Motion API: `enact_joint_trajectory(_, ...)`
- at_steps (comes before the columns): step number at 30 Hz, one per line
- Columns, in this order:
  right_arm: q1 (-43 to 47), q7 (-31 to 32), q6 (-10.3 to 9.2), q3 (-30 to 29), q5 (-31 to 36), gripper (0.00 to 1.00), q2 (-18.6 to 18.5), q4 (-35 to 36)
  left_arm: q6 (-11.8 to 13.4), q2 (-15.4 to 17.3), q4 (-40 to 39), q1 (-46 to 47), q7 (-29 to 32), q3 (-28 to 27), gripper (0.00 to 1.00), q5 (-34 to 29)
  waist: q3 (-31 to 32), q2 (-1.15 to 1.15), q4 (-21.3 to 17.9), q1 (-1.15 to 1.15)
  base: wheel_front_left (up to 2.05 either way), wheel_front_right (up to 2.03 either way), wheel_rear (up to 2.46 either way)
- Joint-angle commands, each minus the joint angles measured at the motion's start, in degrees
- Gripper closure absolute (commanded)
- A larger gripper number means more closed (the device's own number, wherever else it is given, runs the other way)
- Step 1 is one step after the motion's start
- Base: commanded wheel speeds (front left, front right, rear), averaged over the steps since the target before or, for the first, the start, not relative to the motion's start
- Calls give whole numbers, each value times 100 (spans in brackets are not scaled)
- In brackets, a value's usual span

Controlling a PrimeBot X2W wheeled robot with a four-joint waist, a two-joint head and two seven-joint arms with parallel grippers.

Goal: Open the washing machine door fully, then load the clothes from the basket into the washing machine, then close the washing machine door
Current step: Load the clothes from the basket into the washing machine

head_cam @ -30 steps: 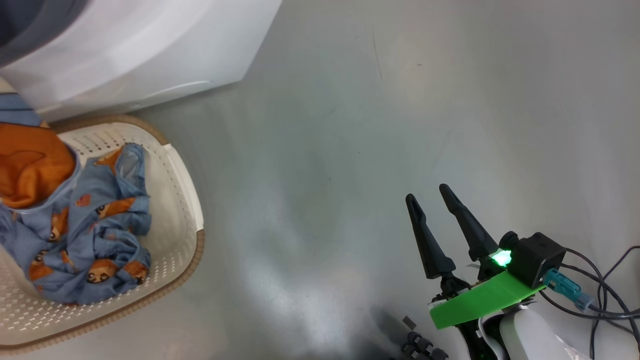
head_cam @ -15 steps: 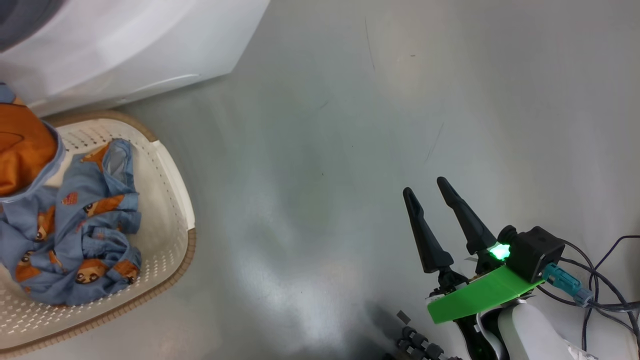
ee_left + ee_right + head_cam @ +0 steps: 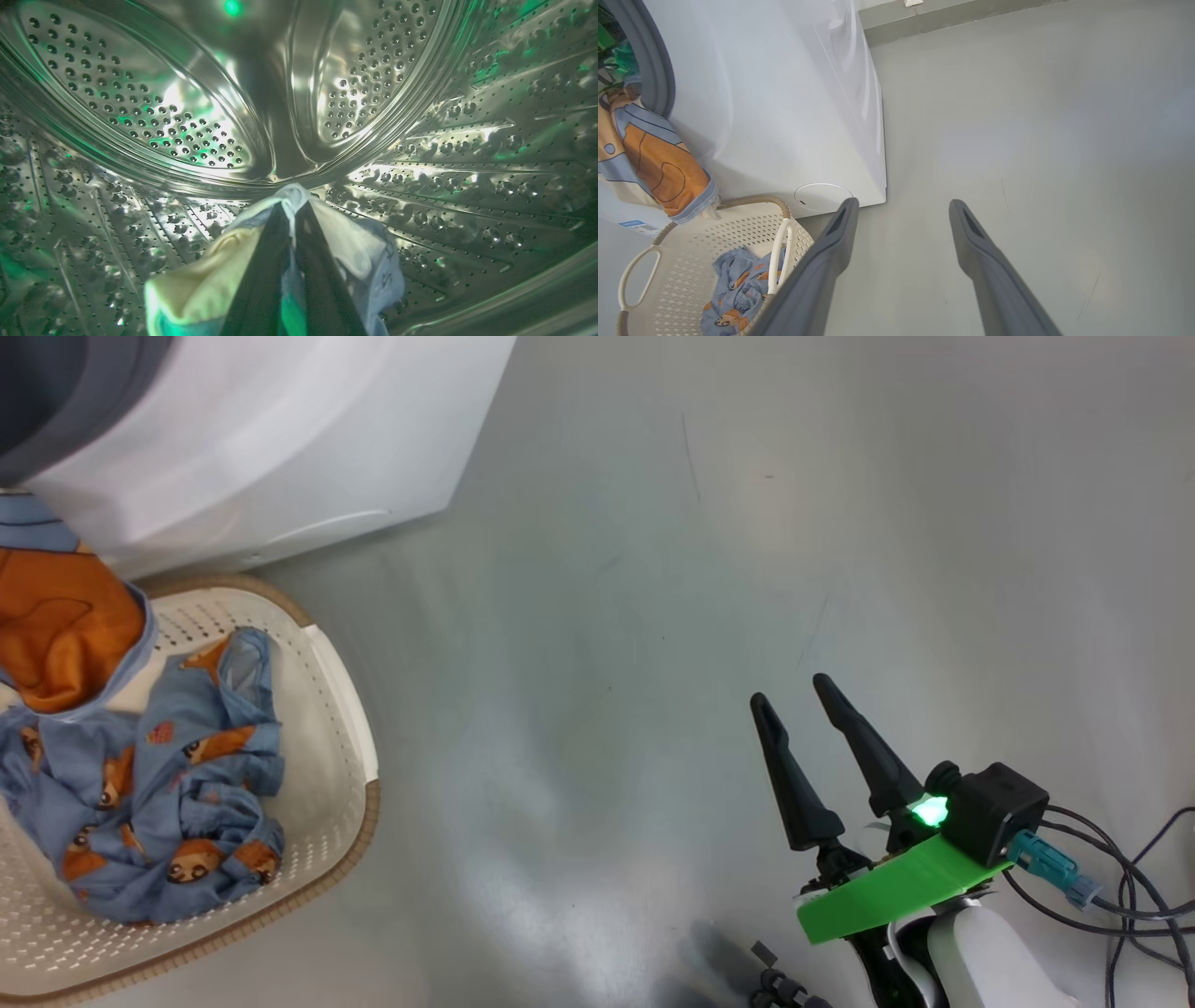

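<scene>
Lengthwise, clothes (image 3: 658,163) hang down toward basket (image 3: 691,247).

1. The drum (image 3: 187,116) is bare polished metal, punched with holes and embossed, mirror-glossy.
2. The washer (image 3: 280,439) has a smooth, glossy white casing; its gasket (image 3: 658,70) looks like matt grey rubber.
3. The basket (image 3: 336,709) is matt perforated plastic with a rougher, woven-looking rim.
4. The clothes (image 3: 168,775) are soft, crumpled, matt cloth, as is the piece pinched in my left hand (image 3: 290,208).
5. The floor (image 3: 653,569) is smooth and hard, with a dull sheen.
6. My right hand (image 3: 790,692) has smooth, matt dark plastic fingers (image 3: 873,756); the plate (image 3: 887,896) behind them is bright plastic.
</scene>
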State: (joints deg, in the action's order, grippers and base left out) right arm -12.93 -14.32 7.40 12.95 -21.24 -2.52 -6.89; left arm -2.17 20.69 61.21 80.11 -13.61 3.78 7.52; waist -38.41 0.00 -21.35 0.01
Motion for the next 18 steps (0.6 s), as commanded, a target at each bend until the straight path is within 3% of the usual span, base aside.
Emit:
enact_joint_trajectory(1,172,-68,9,73,31,0,-36,83,84,206,14,86,21,13,0,-53,92,0,30,-1,0,0,0)
enact_joint_trajectory(8,202,-68,9,20,74,0,-36,87,318,35,480,20,-18,3,0,36,319,0,144,-1,0,0,0)
enact_joint_trajectory(18,232,-68,9,-42,115,0,-109,78,447,-390,622,-337,-123,-76,0,279,633,0,432,-1,0,0,0)
